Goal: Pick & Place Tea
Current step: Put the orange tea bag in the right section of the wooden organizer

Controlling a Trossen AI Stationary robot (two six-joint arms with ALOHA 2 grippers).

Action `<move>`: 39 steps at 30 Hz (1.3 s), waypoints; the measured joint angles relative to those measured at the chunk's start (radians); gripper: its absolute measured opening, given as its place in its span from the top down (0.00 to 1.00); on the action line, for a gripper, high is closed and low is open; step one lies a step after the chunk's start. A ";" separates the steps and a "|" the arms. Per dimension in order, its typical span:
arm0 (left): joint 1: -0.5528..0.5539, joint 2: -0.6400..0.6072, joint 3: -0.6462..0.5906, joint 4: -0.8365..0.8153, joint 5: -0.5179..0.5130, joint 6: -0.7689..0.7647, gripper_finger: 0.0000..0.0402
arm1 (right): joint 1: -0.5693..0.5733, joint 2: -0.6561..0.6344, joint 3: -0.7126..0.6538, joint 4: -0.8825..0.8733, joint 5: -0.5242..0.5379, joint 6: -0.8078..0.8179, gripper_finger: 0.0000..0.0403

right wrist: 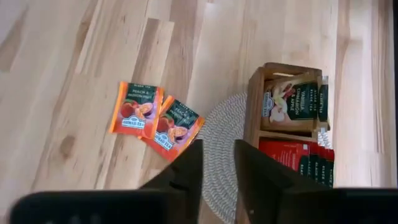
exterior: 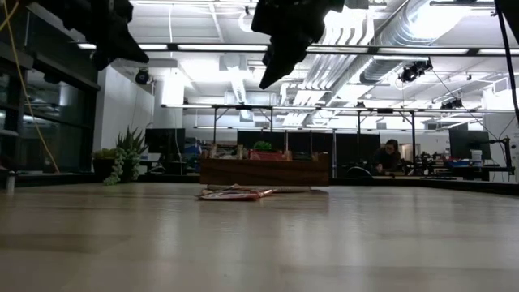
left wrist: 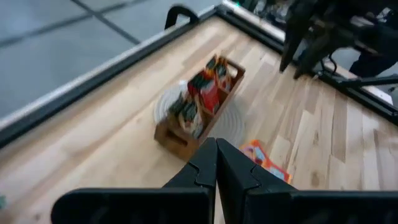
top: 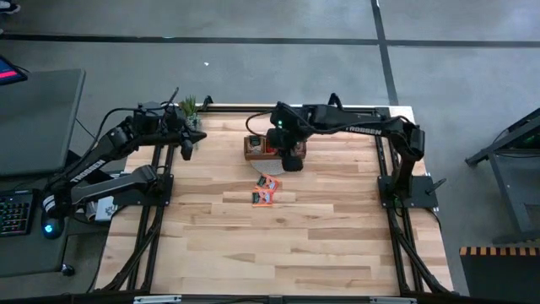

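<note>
A large open workshop with ceiling lights and ducts lies behind a pale wooden surface (top: 278, 245) framed by dark rails. Near its far edge, a brown wooden tray (top: 260, 147) stands on a round pale mat (right wrist: 222, 146), its compartments packed with upright tea sachets (right wrist: 292, 102), green-grey in one compartment and red in the next. Two more sachets lie flat on the bare surface just in front of the tray: an orange sachet (right wrist: 135, 109) and a dark green one (right wrist: 176, 127), overlapping at one corner.

The right pincer (right wrist: 216, 163) hangs well above the surface over the mat's edge, its fingers parted to a narrow gap with nothing between them. The loose pair lies just off to one side of it, the tray to the other, so this arm is much the nearer to the tea. The overlapping pair runs diagonally across the grain, so a grasp would probably need the wrist turned to meet one sachet's edge.

The left pincer (left wrist: 216, 165) is closed and empty, moving high by the surface's far left corner beside a small plant (top: 189, 108).

Room is ample: the front half of the surface is bare, though the tray wall crowds the far side.
</note>
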 joint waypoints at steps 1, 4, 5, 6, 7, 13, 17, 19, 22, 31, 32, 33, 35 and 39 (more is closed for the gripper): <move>0.000 0.000 -0.012 -0.001 0.005 -0.005 1.00 | 0.006 0.000 -0.006 0.011 0.011 0.000 0.79; 0.000 0.001 -0.053 0.006 0.025 -0.037 1.00 | 0.020 0.000 -0.034 0.060 0.018 0.006 0.92; 0.000 0.001 -0.070 0.015 0.034 -0.050 1.00 | 0.025 0.000 -0.047 0.078 0.018 0.012 0.96; 0.000 0.001 -0.087 0.025 0.041 -0.066 1.00 | 0.030 0.000 -0.060 0.095 0.016 0.018 0.98; 0.000 0.001 -0.104 0.032 0.051 -0.077 1.00 | 0.035 0.000 -0.073 0.112 0.014 0.030 0.98; 0.000 0.001 -0.186 0.083 0.092 -0.129 1.00 | 0.072 0.000 -0.187 0.272 0.008 0.107 0.99; -0.016 0.001 -0.203 0.086 0.117 -0.148 1.00 | 0.107 -0.002 -0.282 0.390 -0.007 0.151 1.00; -0.048 0.001 -0.213 0.111 0.112 -0.163 1.00 | 0.123 -0.002 -0.332 0.424 -0.011 0.166 1.00; -0.118 0.001 -0.241 0.185 0.071 -0.214 1.00 | 0.131 -0.002 -0.395 0.520 -0.061 0.206 1.00; -0.377 0.025 -0.385 0.393 -0.121 -0.443 1.00 | 0.124 -0.004 -0.495 0.663 -0.103 0.219 1.00; -0.411 0.033 -0.400 0.420 -0.142 -0.466 1.00 | 0.127 -0.004 -0.505 0.672 -0.103 0.218 1.00; -0.444 0.041 -0.410 0.443 -0.169 -0.488 1.00 | 0.131 -0.004 -0.513 0.679 -0.103 0.214 1.00; -0.511 0.064 -0.420 0.492 -0.230 -0.523 1.00 | 0.144 -0.003 -0.527 0.693 -0.093 0.205 1.00; -0.621 0.138 -0.422 0.554 -0.355 -0.599 1.00 | 0.168 -0.003 -0.541 0.701 -0.034 0.198 1.00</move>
